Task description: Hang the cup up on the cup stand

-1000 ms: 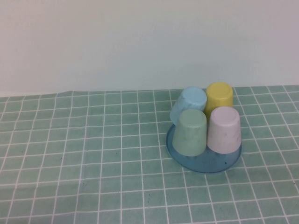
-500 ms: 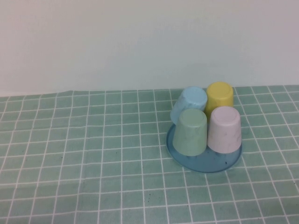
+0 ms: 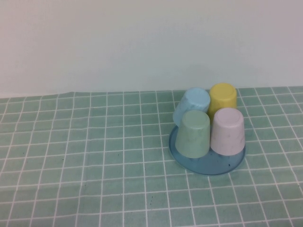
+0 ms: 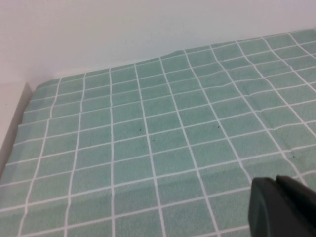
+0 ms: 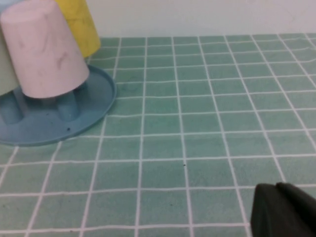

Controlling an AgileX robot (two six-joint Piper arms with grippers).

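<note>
High view: cup stand [image 3: 208,166], round translucent blue tray, sits right of centre in the frame on the green checked tablecloth [image 3: 85,161]. Four cups hang upside down on it. Pale pink cup [image 3: 227,131] at the front right of the stand, mouth down, base up, slightly tilted. Light green cup [image 3: 193,134] just beside it on the left, touching or nearly touching. Yellow cup [image 3: 222,98] behind the pink one, light blue cup [image 3: 191,106] behind the green one, leaning toward the upper right. White wall [image 3: 142,42] fills the upper part of the frame. Neither arm shows in this view.

Right wrist view: pink cup [image 5: 43,49] in the upper left of the frame, raised off the tray floor on a blue peg [image 5: 66,104]; yellow cup [image 5: 79,24] right behind it; sliver of the green cup at the left edge. Stand rim [image 5: 106,101] rests on the cloth. Right gripper [image 5: 284,210] is a dark shape in the lower right corner, well apart from the stand, above bare cloth, fingers closed together, holding nothing, touching nothing.

Left wrist view: only tablecloth [image 4: 148,138] and wall, a pale table edge at the far left. Left gripper [image 4: 281,207] dark in the lower right corner, closed, empty, over bare cloth. No cup or stand visible here.
</note>
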